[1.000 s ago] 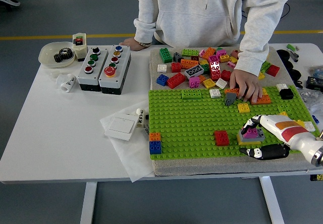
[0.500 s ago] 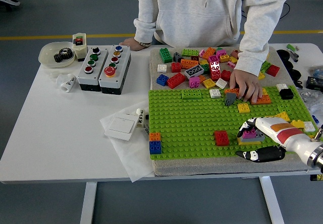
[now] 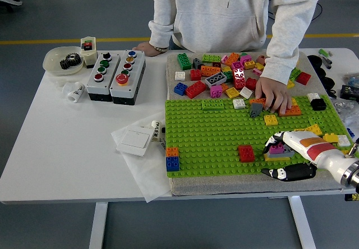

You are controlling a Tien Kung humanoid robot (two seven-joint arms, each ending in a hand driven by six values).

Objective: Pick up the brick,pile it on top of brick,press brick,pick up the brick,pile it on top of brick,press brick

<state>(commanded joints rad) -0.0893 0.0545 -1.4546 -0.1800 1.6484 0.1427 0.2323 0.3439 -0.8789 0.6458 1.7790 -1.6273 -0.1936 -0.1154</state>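
Right hand [image 3: 289, 156] open at flat brick stack [image 3: 278, 151], lengthwise left-right.

The green baseplate [image 3: 224, 134] is studded plastic with a dull sheen. The loose bricks [image 3: 224, 72] are smooth, glossy plastic. The mat [image 3: 185, 186] under the baseplate looks like coarse grey cloth. The table [image 3: 67, 148] top is smooth, matt white. The right hand [image 3: 291, 156] has glossy white and black plastic shells. The person's sweatshirt [image 3: 219, 13] is soft, matt cloth.
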